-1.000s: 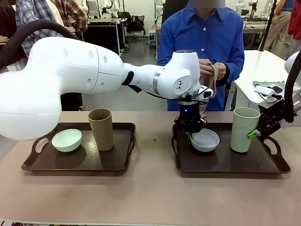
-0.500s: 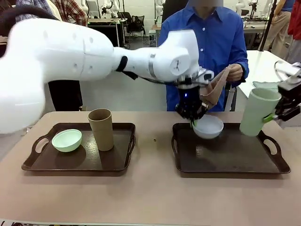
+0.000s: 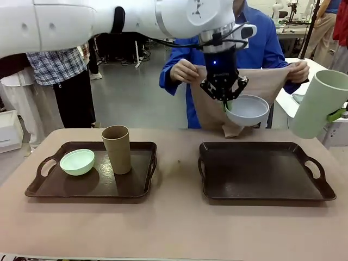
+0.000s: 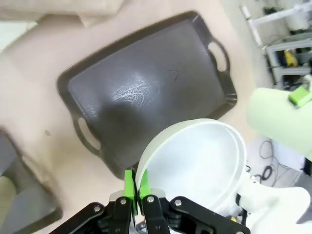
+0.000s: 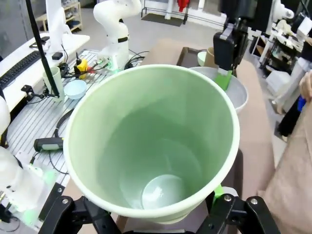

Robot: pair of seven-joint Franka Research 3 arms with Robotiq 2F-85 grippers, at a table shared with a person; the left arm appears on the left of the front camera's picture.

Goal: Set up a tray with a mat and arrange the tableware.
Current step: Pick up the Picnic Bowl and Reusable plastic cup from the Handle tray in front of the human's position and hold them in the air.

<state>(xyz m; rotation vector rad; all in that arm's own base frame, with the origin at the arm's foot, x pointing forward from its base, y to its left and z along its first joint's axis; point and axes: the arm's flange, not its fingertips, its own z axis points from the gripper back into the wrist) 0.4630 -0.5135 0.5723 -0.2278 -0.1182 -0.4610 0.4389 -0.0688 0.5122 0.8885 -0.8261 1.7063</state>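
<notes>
Looking across the table point(image 3: 174, 228) from our side, we meet two dark trays lying side by side and apart. On the left tray point(image 3: 87, 193) a mint green bowl point(image 3: 77, 161) sits near the left handle, and a tan-brown cup point(image 3: 117, 149) stands upright just beside it, toward the tray's far edge. The right tray point(image 3: 261, 176) shows us its dark floor and a dull sheen in the left wrist view.

Above that tray's far edge, the left gripper point(image 3: 224, 100) hangs from the arm reaching across from the left. Its green pads pinch the rim of the pale blue-white bowl point(image 3: 248, 110), one pad inside and one outside, as the left wrist view makes plain. The bowl is in the air, well clear of the tray, and tips slightly.

Farther right, off the tray's far right corner, the pale green cup point(image 3: 318, 103) hangs tilted, its mouth leaning up and to the right. The right gripper point(image 5: 146, 214) clamps it from two sides around mid-height, and we look straight down into the cup from that wrist.

Behind both, at the far side, a person in a blue shirt holds a tan mat point(image 3: 261, 89) spread out, one hand point(image 3: 185, 71) at one upper corner and the other hand point(image 3: 299, 71) at the other. The mat hangs behind the bowl.
</notes>
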